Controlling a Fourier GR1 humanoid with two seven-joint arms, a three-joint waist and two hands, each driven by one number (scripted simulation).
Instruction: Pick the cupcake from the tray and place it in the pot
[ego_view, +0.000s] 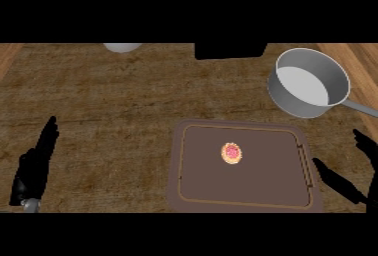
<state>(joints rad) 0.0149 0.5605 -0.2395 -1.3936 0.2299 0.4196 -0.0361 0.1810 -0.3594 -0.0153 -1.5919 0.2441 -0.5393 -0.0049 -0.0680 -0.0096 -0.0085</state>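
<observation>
A small cupcake (232, 153) with pink icing and a tan rim stands near the middle of a brown tray (199, 185). A grey metal pot (291, 97) sits at the upper right, tilted in view, its handle (362, 108) pointing right. My right hand (363, 165) shows at the right edge beside the tray, fingers straight and apart, holding nothing. At the left edge my left hand (35, 167) rests with fingers up, well away from the tray.
The counter (103, 105) is brown and mottled, with wood strips at both sides. A white round object (122, 47) and a black block (230, 50) sit at the far edge.
</observation>
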